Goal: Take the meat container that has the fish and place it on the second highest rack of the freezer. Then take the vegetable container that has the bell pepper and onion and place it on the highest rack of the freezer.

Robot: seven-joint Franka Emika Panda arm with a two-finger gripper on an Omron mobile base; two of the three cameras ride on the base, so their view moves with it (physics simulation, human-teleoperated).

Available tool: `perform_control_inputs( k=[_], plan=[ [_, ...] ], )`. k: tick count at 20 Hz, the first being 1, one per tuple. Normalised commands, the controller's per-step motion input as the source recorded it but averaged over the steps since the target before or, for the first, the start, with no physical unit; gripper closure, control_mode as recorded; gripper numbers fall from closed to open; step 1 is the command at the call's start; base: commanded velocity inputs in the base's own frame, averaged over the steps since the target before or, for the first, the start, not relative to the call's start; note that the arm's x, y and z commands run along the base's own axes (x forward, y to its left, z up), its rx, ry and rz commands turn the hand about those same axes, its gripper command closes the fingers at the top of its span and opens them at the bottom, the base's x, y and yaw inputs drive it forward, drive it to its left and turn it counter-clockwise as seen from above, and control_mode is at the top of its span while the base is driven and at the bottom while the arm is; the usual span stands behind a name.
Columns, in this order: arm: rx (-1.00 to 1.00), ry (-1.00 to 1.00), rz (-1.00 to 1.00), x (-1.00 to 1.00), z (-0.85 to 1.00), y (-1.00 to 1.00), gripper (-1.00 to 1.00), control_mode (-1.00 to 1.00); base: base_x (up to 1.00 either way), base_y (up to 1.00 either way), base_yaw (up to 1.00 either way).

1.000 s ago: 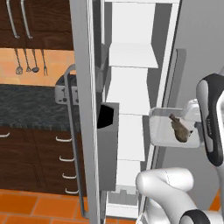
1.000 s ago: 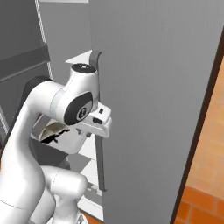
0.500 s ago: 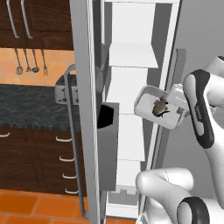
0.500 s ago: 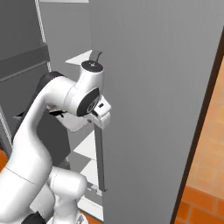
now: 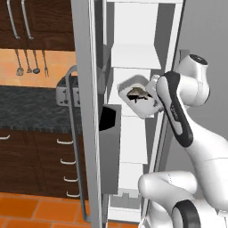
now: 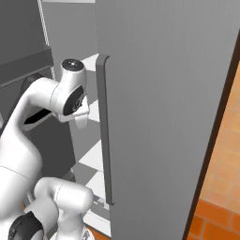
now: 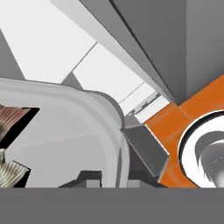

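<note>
Carrying meat container (image 5: 139,97) w/ fish (image 5: 138,92) into freezer (image 5: 136,58), step one underway; gripper (image 5: 156,101) pinched tight on container rim, tray tilted just above second highest rack (image 5: 133,109). Next: level out, push in, lower onto rack, release

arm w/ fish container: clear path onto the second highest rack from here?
Probably yes. The gripper, shut on the meat container, holds it tilted inside the open freezer, just above the second highest rack; it needs lowering and levelling.
</note>
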Motion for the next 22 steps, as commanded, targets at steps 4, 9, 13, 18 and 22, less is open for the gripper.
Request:
perform_control_inputs(
  k=[4,9,13,18,22],
  plan=[
    [0.0,0.03,-0.06,0.2,-0.07,0.26,1.0,-1.0,0.0,0.0,0.0],
    [0.08,0.07,-0.27,0.82,-0.39,-0.02,1.0,-1.0,0.0,0.0,0.0],
    [0.21,0.05,-0.18,0.58,-0.02,0.05,1.0,-1.0,0.0,0.0,0.0],
    [0.08,0.04,-0.14,0.7,0.0,0.11,1.0,-1.0,0.0,0.0,0.0],
    [-0.01,0.06,-0.13,0.54,-0.08,0.11,1.0,-1.0,0.0,0.0,0.0]
  ],
)
